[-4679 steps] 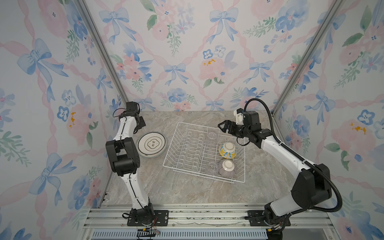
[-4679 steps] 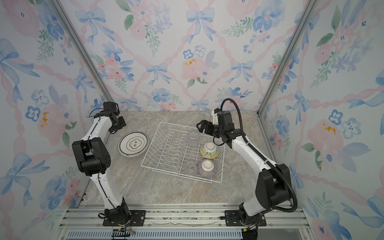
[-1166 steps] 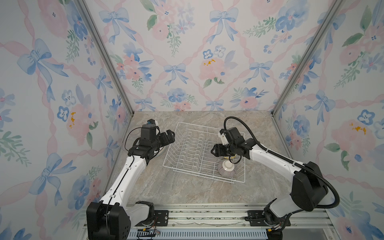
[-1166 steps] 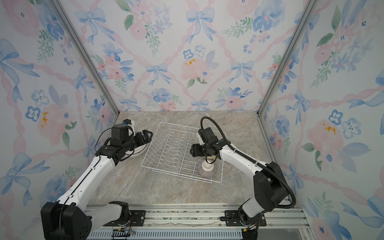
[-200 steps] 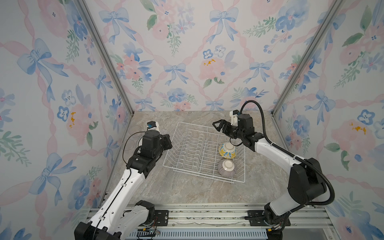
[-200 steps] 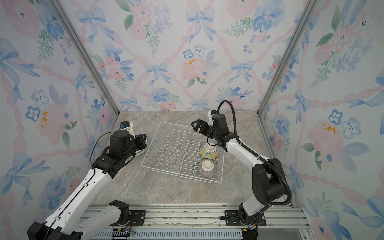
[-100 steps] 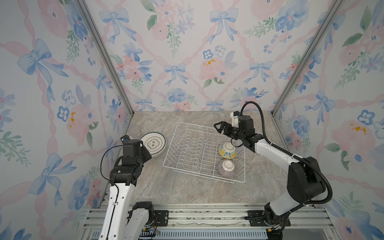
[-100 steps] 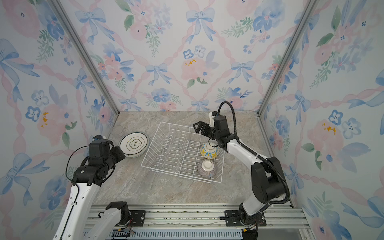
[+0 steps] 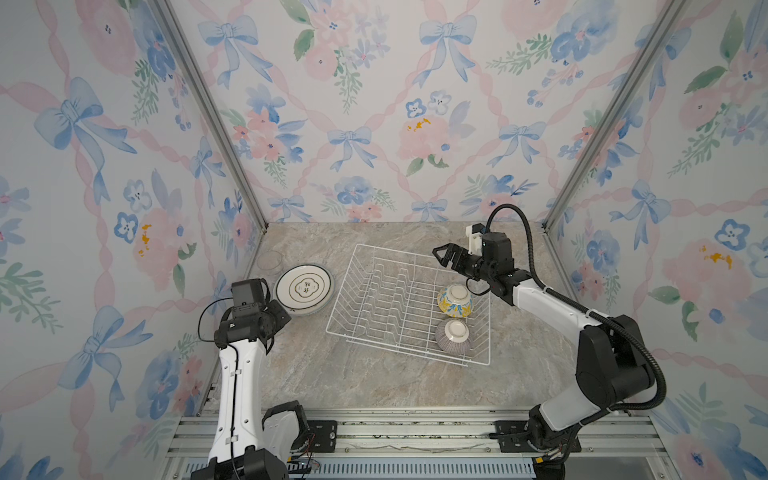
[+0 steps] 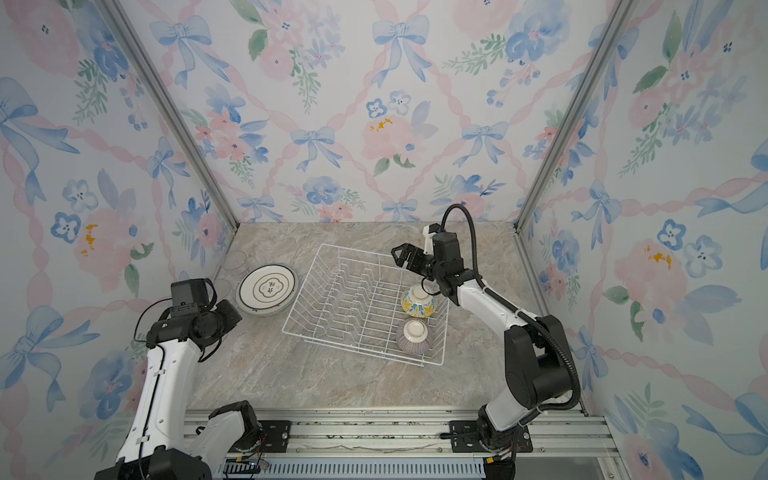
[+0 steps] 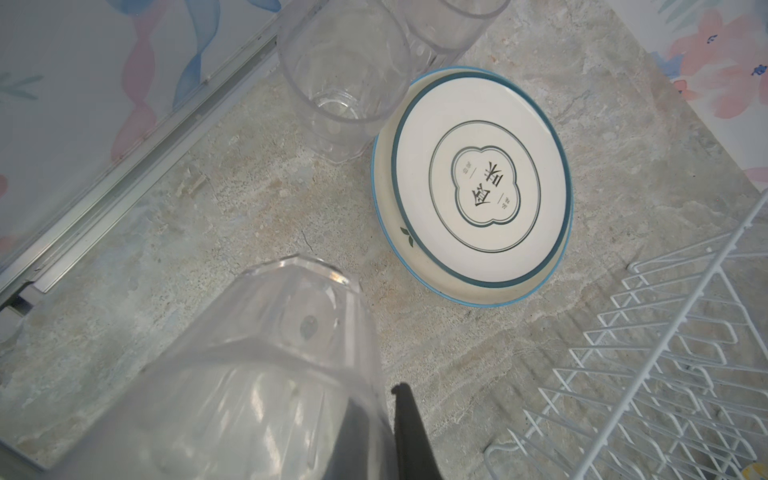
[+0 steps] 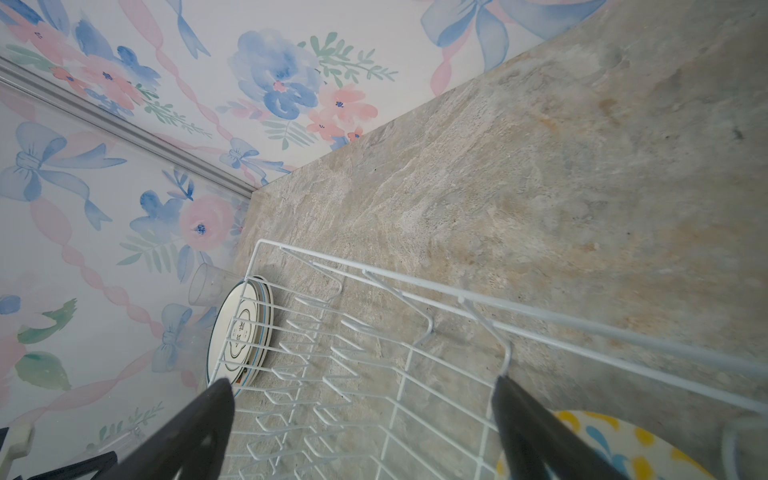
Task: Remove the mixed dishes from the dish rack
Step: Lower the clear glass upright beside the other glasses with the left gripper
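In both top views the dish rack (image 9: 409, 305) sits mid-table, tilted a little. Inside it, toward its 3 o'clock side, the yellow-blue floral bowl (image 9: 455, 300) lies upside down, and the grey-striped bowl (image 9: 453, 336) lies just beside it toward 6 o'clock, also upside down. A stack of plates (image 9: 305, 288) rests on the table (image 9: 374, 386) at 9 o'clock from the rack, apart from it, with a clear glass (image 9: 269, 261) at the stack's 10 o'clock against the wall. My right fingers (image 9: 444, 254) hang over the rack's 1 o'clock corner, spread wide and empty. My left gripper (image 10: 232, 309) sits at 7 o'clock from the plates; from up here I cannot make out what it carries.

In the left wrist view, my left fingers are clamped on a clear glass (image 11: 266, 374), one dark finger (image 11: 409, 436) showing beside its wall. The held glass hangs above bare table. Beyond it the plates (image 11: 478, 174) lie flat, with two more glasses (image 11: 345, 75) standing against the stack's rim.

In the right wrist view, both my right fingers (image 12: 195, 432) stand far apart with nothing between them, above the rack's wire rim (image 12: 457, 299). The floral bowl (image 12: 602, 444) peeks in by one fingertip.
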Available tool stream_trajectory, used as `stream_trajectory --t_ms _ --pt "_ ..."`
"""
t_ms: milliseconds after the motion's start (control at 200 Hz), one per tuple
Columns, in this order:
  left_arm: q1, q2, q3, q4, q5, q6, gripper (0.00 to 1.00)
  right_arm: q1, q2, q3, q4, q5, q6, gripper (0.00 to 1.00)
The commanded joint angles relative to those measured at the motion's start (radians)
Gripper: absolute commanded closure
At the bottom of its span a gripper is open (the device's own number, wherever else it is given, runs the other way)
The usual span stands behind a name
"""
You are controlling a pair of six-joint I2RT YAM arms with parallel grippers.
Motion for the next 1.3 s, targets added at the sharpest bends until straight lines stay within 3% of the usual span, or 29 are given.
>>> stream_trajectory --t_ms 0,175,575,865,1065,1295 --pt "0.051 0.056 0.043 0.002 0.039 0.056 1.00 -0.011 -0.031 -0.014 0.016 -0.005 -0.019 0.01" --pt "0.118 0.179 0.109 0.007 0.055 0.093 1.00 -0.024 -0.031 -0.018 0.020 -0.014 -0.021 0.02" --pt "0.127 0.504 0.261 0.003 0.068 0.137 1.00 -0.028 -0.017 -0.002 -0.023 -0.007 -0.065 0.02" --pt "0.122 0.560 0.276 0.002 0.021 0.183 0.98 -0.029 0.008 0.017 -0.031 -0.009 -0.072 0.02" --pt "0.119 0.588 0.283 0.002 0.014 0.187 0.88 -0.031 0.016 0.018 -0.026 -0.016 -0.071 0.03" --pt "0.112 0.608 0.287 0.000 0.012 0.206 0.85 -0.038 0.011 0.009 -0.027 -0.019 -0.075 0.02"
